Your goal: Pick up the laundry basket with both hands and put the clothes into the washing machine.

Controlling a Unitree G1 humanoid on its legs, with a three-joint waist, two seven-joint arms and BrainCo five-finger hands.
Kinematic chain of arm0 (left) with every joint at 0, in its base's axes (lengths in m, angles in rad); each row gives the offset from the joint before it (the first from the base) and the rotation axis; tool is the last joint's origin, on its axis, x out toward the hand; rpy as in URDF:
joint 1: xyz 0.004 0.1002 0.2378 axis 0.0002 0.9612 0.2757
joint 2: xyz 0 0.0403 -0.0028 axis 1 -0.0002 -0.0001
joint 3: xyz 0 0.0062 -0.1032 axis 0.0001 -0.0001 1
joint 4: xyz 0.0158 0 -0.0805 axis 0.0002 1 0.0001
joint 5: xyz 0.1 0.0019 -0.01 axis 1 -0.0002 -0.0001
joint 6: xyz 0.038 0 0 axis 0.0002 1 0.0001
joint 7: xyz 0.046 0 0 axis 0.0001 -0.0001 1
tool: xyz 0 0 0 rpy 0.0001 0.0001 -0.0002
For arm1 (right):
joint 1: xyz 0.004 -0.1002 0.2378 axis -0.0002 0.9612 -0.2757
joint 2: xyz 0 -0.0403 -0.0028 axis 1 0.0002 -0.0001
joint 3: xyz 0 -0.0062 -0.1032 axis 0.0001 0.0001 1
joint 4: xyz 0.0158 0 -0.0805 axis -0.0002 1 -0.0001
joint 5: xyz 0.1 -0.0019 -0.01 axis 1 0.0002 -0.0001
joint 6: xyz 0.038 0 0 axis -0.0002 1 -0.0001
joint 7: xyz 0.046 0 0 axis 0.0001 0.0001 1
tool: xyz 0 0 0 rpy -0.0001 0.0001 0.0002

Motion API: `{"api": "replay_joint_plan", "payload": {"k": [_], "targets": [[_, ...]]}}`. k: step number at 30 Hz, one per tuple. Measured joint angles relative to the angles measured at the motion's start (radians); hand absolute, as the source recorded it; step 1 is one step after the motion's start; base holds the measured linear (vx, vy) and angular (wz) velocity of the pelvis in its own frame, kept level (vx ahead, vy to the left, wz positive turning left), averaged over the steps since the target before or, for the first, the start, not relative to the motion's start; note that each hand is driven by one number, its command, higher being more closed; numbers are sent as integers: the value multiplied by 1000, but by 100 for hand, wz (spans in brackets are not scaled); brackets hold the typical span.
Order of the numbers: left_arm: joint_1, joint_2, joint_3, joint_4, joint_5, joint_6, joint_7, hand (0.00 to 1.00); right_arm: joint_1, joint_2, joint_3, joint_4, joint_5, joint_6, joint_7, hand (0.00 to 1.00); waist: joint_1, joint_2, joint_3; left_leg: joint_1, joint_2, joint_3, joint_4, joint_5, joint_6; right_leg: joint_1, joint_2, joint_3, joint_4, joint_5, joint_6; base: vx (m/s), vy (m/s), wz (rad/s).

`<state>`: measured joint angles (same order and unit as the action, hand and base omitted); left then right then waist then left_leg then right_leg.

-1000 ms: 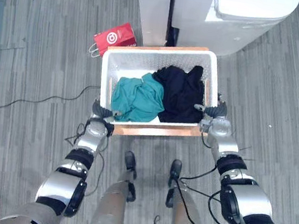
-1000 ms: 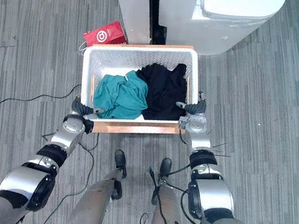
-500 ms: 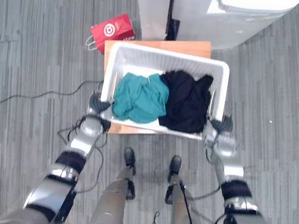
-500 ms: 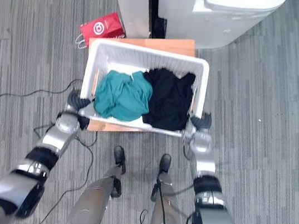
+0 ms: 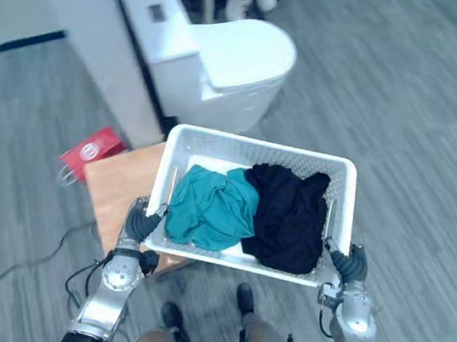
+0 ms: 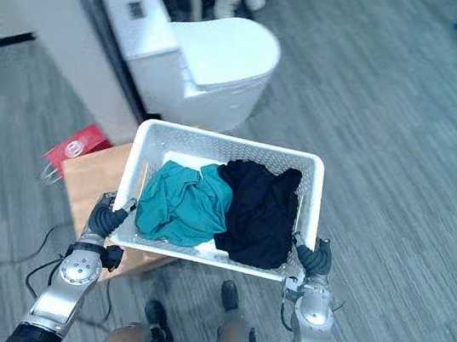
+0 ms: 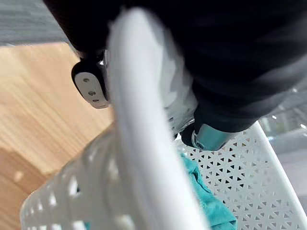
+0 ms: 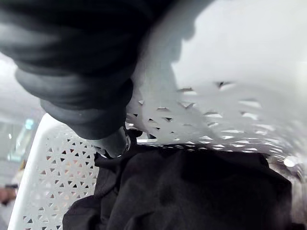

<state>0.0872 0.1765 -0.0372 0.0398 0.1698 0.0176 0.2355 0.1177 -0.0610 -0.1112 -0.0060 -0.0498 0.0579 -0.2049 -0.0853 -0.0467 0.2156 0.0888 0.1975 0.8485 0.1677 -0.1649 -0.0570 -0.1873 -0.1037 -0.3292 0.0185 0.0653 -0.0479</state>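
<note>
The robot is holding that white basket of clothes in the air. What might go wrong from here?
The white perforated plastic basket hangs only from its two ends, left hand and right hand hooked over the rim; one slipping could tip it. The black garment, heaped high beside the right hand, might then spill out.

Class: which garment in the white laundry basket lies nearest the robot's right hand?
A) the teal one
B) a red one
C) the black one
C: the black garment lies at the end of the laundry basket by the right hand; the teal garment lies by the left hand.
</note>
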Motion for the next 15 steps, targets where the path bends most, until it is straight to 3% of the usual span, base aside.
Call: {"api": "replay_joint_plan", "payload": {"k": [2, 3, 4, 5, 6, 7, 8, 9, 11, 13, 14, 15], "targets": [[16, -20, 0, 1, 0, 6, -3, 100, 7, 1, -3, 17, 0, -4, 11, 100, -7, 17, -20, 60, 55, 93, 73, -52, -53, 22, -21, -198, 68, 19, -17, 156, -128, -163], [16, -22, 0, 1, 1, 6, -3, 100, 8, 1, -4, 19, 0, -4, 12, 100, -8, 19, -21, 67, 64, 102, 85, -58, -57, 21, -16, -193, 74, 20, -6, 161, -149, -147], [21, -33, 1, 8, 2, 8, -3, 100, 15, 1, -6, 26, 0, -4, 14, 100, -11, 26, -24, 87, 114, 129, 170, -74, -51, 15, 15, -129, 100, 8, 22, 136, -130, -143], [32, -41, 3, 14, 2, 8, -4, 100, 18, -3, -4, 27, 0, -4, 15, 100, -4, 29, -25, 87, 189, 119, 325, -85, -13, 8, 51, -66, 122, -12, 9, 122, -141, -167], [41, -46, 4, 15, 2, 8, -4, 100, 19, -9, -4, 28, 0, -4, 17, 100, -2, 38, -28, 74, 235, 101, 418, -90, 50, 8, 76, -30, 124, -22, 1, 119, -153, -196], [57, -56, 9, 20, 2, 8, -4, 100, 19, -26, 0, 29, -1, -3, 25, 100, 15, 59, -39, 5, 318, -3, 617, -48, 230, 12, 139, 46, 116, -36, -22, 138, -113, -231], [60, -75, 11, 44, 1, 8, -3, 100, 7, -57, 13, 29, -2, 3, 27, 100, 33, 81, -46, -110, 267, -264, 721, -91, 185, 23, 179, 144, 98, -35, -46, 150, -54, -236], [59, -87, 11, 50, 1, 8, -3, 100, -1, -73, 14, 31, -1, 8, 27, 100, 42, 85, -45, -151, 209, -365, 718, -121, 150, 29, 189, 186, 86, -34, -51, 173, 72, -214], [71, -112, 9, 53, 1, 9, -3, 100, -14, -99, 19, 43, -2, 13, 33, 100, 65, 82, -43, -259, 29, -587, 626, -178, 116, 80, 192, 270, 43, -30, -57, 204, 127, -169], [84, -115, 10, 53, 1, 9, 3, 100, -13, -108, 31, 42, -3, 13, 32, 100, 75, 82, -42, -313, -30, -654, 525, -176, 94, 122, 184, 310, 11, -30, -56, 203, 171, -149], [90, -116, 11, 51, 0, 9, 7, 100, -10, -122, 37, 33, -3, 13, 30, 100, 85, 96, -43, -355, -60, -690, 319, -129, 15, 157, 178, 329, -17, -37, -28, 172, 179, -151], [89, -122, 11, 53, 0, 10, 7, 100, -7, -127, 39, 31, -3, 13, 29, 100, 98, 106, -38, -354, -59, -687, 279, -55, 13, 177, 187, 347, -26, -44, -8, 317, 196, -150]]}}
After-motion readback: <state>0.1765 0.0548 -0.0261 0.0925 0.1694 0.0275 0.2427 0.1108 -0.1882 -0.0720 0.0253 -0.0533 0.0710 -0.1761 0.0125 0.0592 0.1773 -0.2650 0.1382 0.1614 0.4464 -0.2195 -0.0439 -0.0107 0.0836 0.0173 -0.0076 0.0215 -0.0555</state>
